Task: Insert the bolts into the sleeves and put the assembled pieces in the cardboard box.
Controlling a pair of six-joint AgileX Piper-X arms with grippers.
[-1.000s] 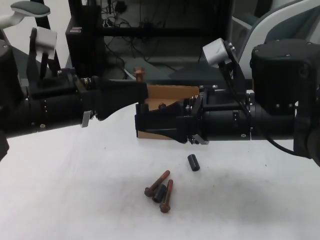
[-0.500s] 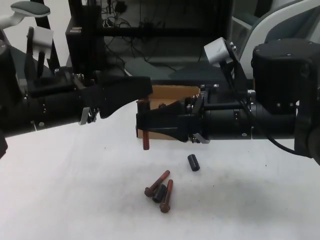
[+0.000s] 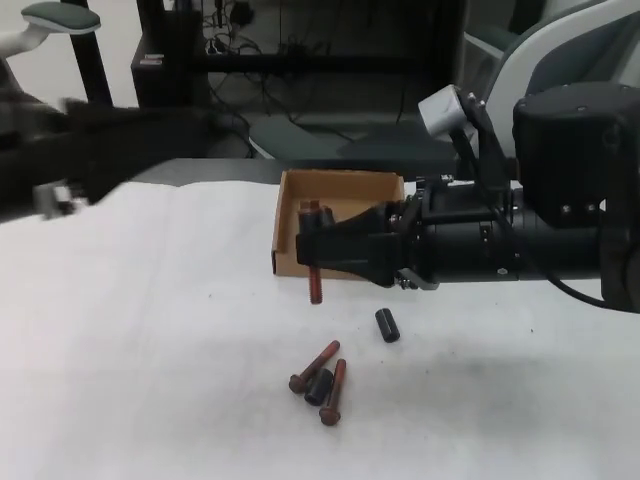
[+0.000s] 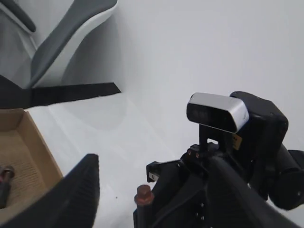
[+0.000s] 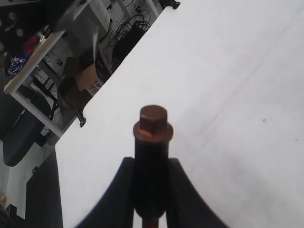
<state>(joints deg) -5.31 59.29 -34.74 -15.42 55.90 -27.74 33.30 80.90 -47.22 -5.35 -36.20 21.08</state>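
Observation:
My right gripper (image 3: 318, 248) is shut on a black sleeve (image 5: 151, 161) with a rusty bolt (image 5: 153, 124) standing in it. The bolt's shaft (image 3: 315, 286) hangs below the sleeve, just in front of the cardboard box (image 3: 340, 181). In the left wrist view my left gripper (image 4: 153, 164) is open with nothing in it, facing that bolt head (image 4: 143, 194). The left arm (image 3: 110, 150) sits far to the left of the box. One assembled piece (image 4: 4, 176) lies inside the box (image 4: 35, 135).
On the white bench a loose black sleeve (image 3: 386, 325) lies alone. Nearer the front, two rusty bolts (image 3: 314, 365) (image 3: 333, 391) lie with another sleeve (image 3: 320, 385) between them. Racks and cables stand behind the bench.
The left gripper pushed the bolt down into the sleeve, let go and pulled back to the left. The right gripper, still holding the sleeve, shifted slightly right.

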